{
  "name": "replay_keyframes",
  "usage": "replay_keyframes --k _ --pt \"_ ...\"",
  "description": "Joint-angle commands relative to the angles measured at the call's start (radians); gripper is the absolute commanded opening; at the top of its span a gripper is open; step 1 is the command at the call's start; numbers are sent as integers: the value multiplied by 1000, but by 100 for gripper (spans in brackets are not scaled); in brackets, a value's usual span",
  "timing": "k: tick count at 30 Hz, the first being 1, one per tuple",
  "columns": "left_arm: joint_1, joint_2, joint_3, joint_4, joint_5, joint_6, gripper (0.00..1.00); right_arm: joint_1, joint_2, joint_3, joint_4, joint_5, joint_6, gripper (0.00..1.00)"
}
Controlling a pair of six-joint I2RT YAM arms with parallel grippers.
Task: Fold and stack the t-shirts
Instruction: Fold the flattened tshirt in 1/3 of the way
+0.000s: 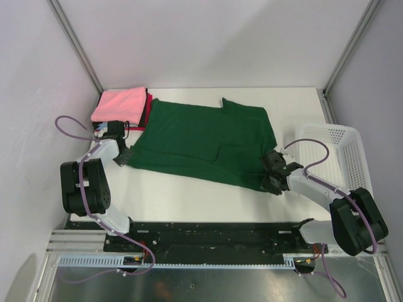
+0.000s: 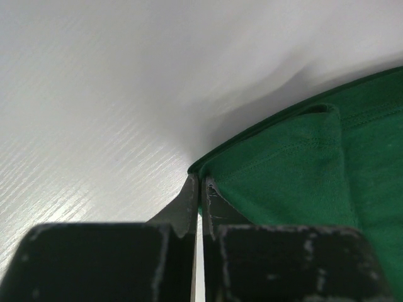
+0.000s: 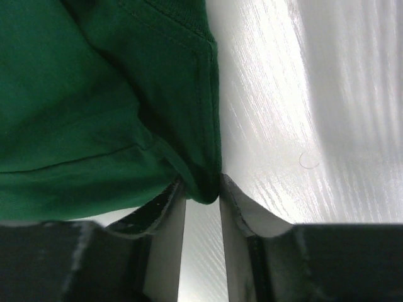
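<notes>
One large, plain dark green cloth t-shirt (image 1: pixel 201 141) lies spread flat on the white table (image 1: pixel 189 198), just beside a stack of folded shirts (image 1: pixel 119 105), pink on top, at the far left. The left pincer (image 1: pixel 124 155) is pinched together on the shirt's near left corner. The right pincer (image 1: pixel 272 174) is closing on its bunched near right corner. The fabric looks light and limp, likely to drape and crease, so hems and corners give the surest hold. No brand, label or writing is readable.
</notes>
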Motion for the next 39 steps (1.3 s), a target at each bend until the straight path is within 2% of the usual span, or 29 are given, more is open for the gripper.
replay_keyframes --k 1,4,6,17,25,32,34,37,39 --pt "11 7 17 -7 -12 0 0 -6 29 1 15 41 6 24" --pt "11 -5 13 -8 -4 -4 0 -6 15 13 -25 41 6 5" --pt "10 -26 1 -8 5 -11 0 -1 -34 24 -73 37 10 1" --pt "10 -282 -174 -65 4 -66 2 5 -387 29 -376 -203 65 0" --pt "17 -481 -292 -144 -12 -96 3 22 -527 29 -550 -297 80 0" --pt "29 -606 -369 -197 -31 -126 5 29 -632 29 -601 -351 91 0" --pt "34 -620 -370 -203 -33 -123 15 29 -628 31 -603 -359 83 4" --pt "37 -620 -334 -208 -28 -94 44 28 -621 49 -610 -362 62 24" --pt "36 -617 -290 -208 -13 -60 58 28 -626 79 -617 -362 46 34"
